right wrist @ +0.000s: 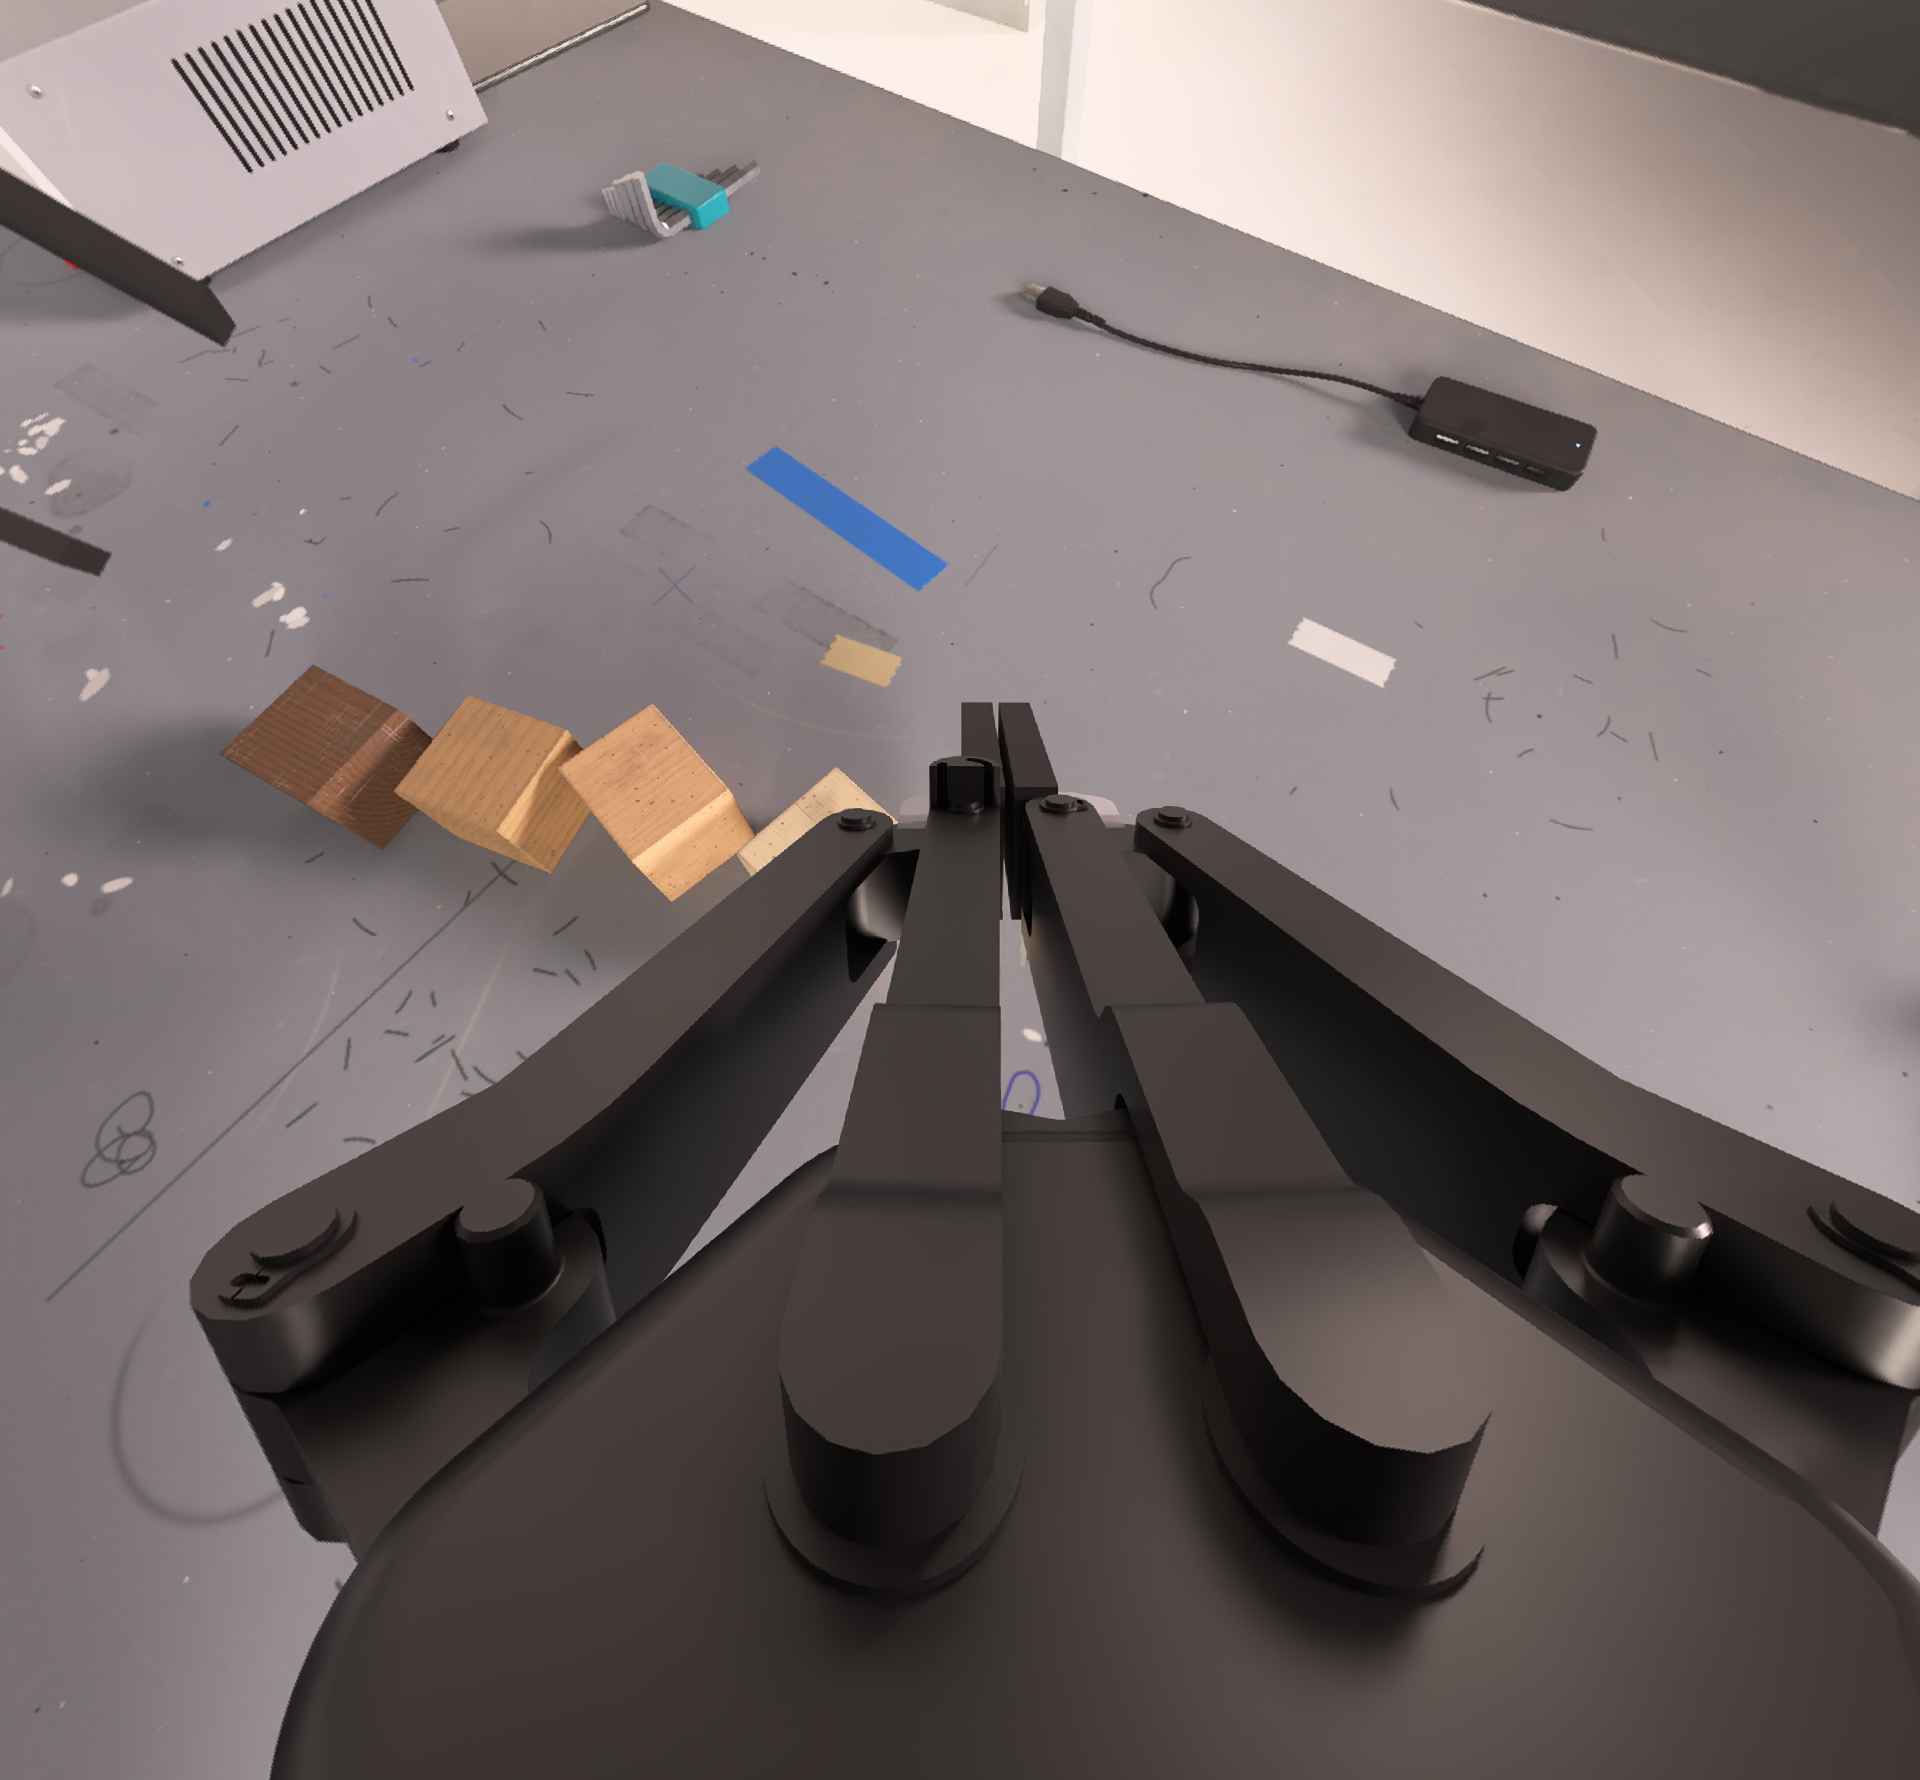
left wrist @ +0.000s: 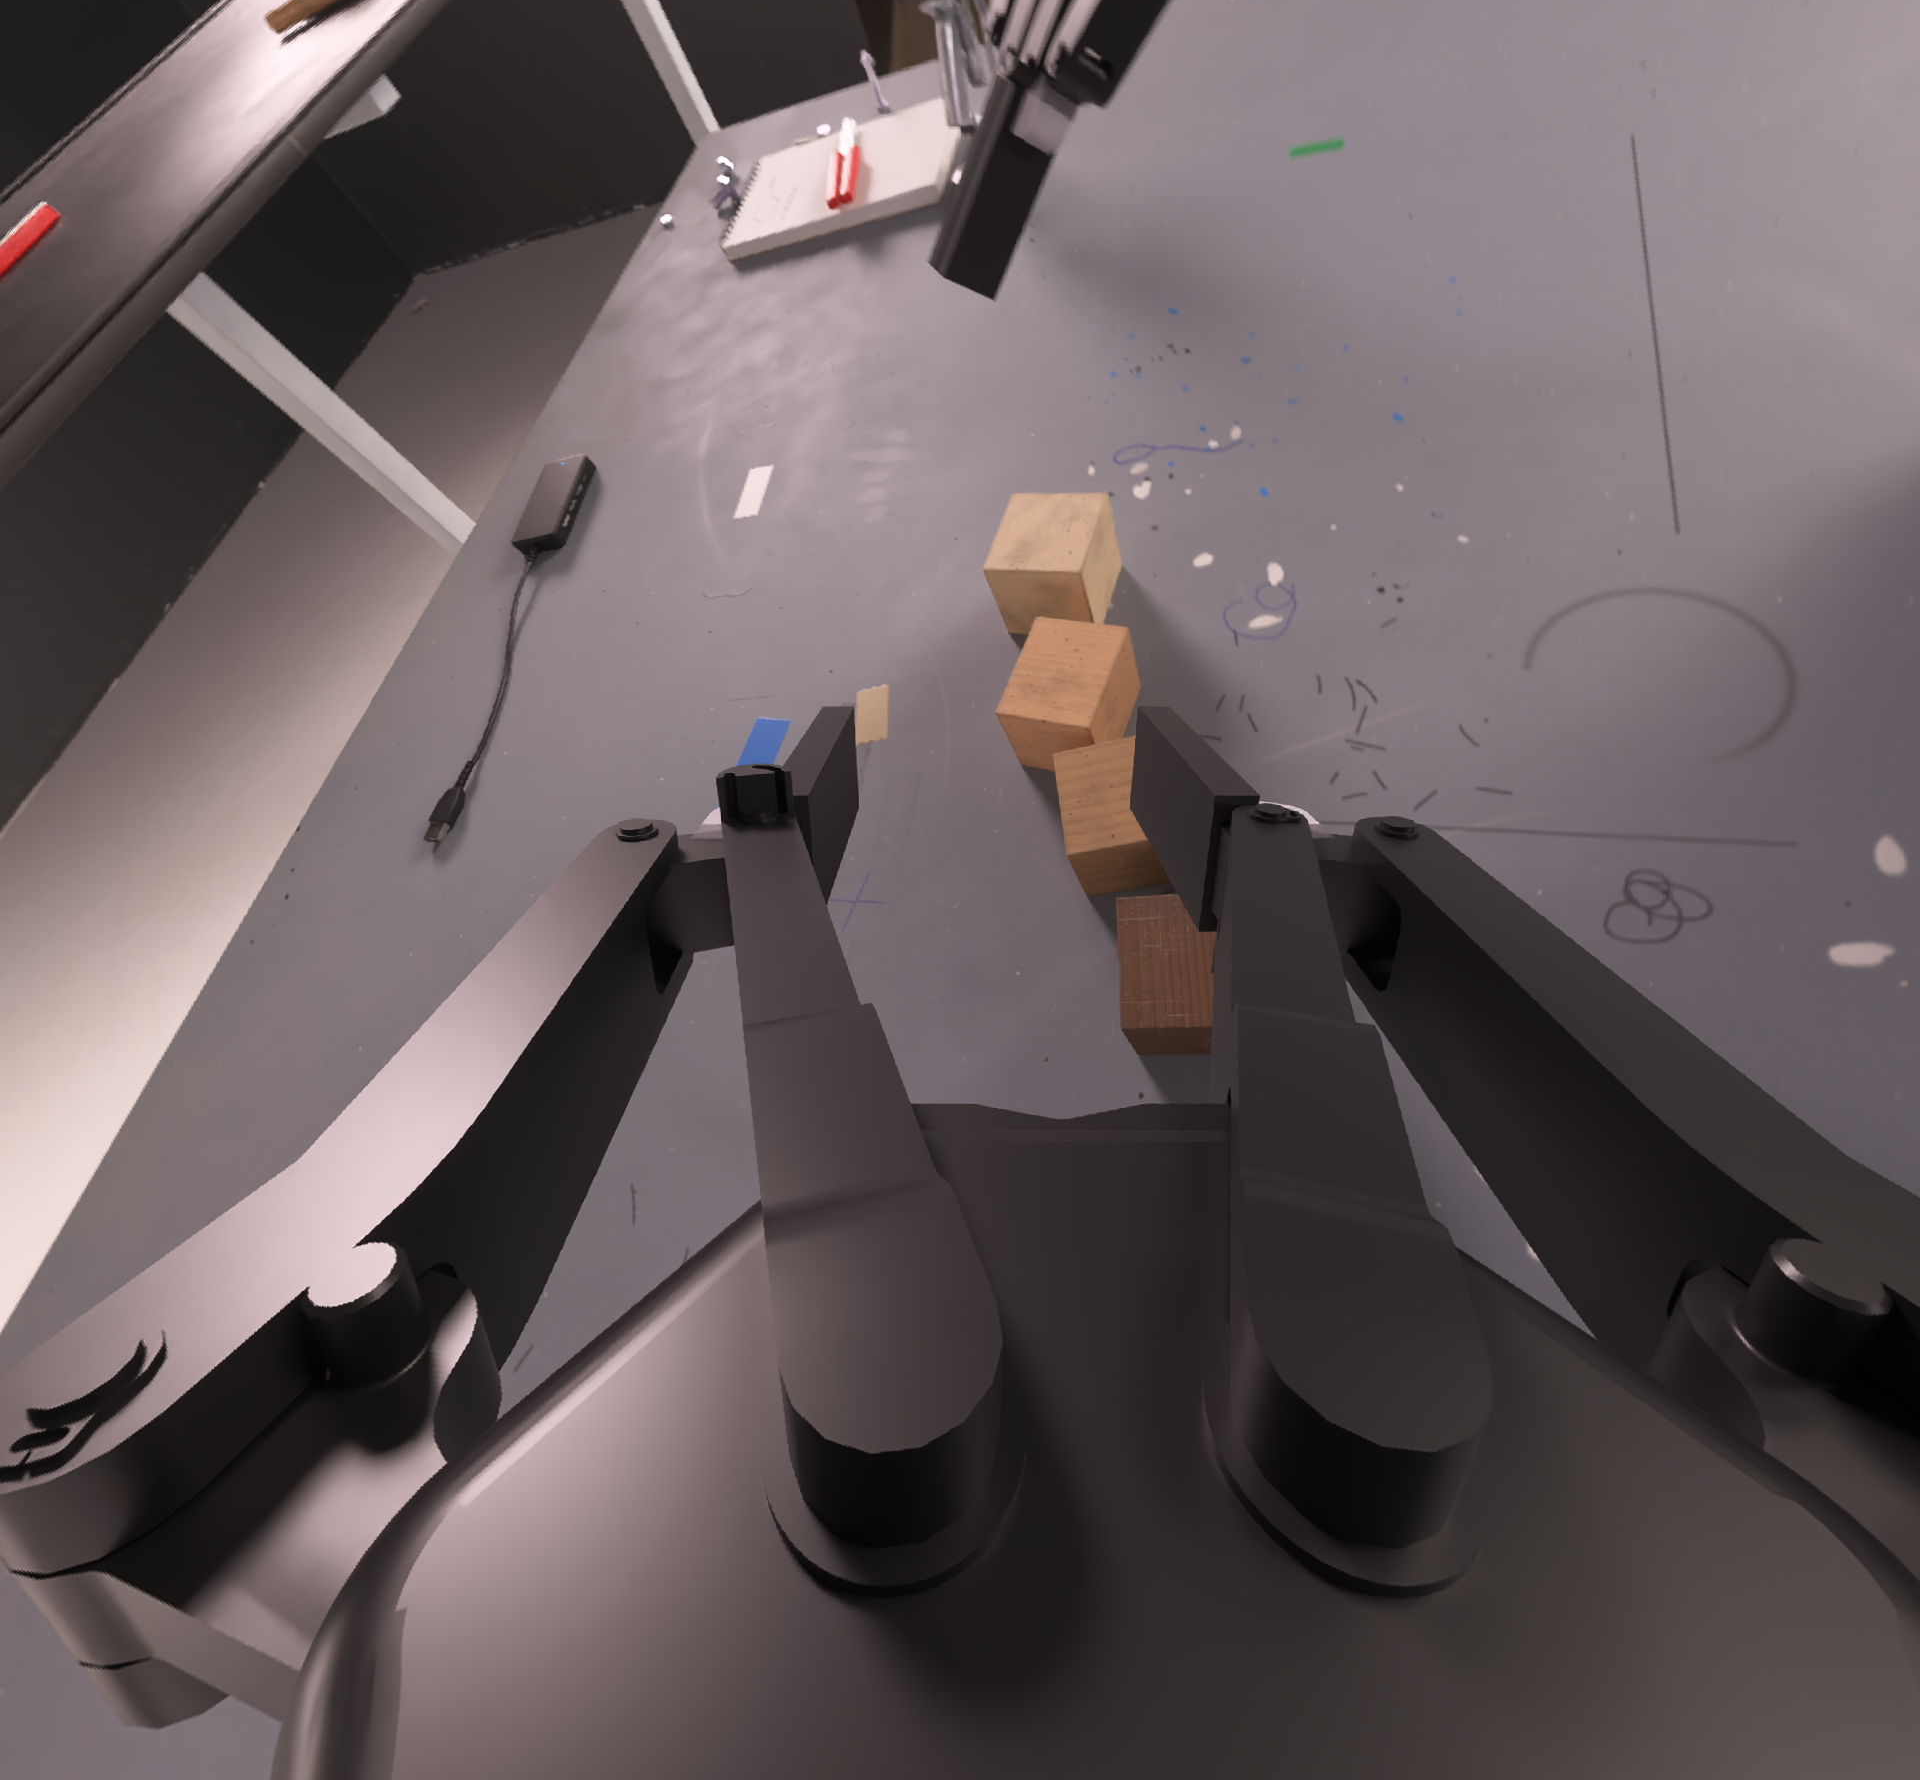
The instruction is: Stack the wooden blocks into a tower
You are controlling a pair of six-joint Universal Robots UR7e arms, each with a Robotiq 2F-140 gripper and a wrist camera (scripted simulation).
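Several wooden blocks lie in a touching row on the grey table (left wrist: 1403,359), each turned at a different angle: a pale block (left wrist: 1049,556), a tan block (left wrist: 1065,691), a light block (left wrist: 1101,816) and a dark brown block (left wrist: 1164,977). My left gripper (left wrist: 992,743) is open and empty above the table, its right finger in front of the light and dark blocks. In the right wrist view the row runs from the dark brown block (right wrist: 322,754) to the pale block (right wrist: 810,821), half hidden by my arm. My right gripper (right wrist: 995,722) is shut and empty, to the right of the row.
A black hub with a cable (right wrist: 1501,431) lies near the table edge, also in the left wrist view (left wrist: 556,504). A grey vented box (right wrist: 239,57) and a teal tool holder (right wrist: 675,198) stand at the back. A notebook with a red marker (left wrist: 842,192) lies far off.
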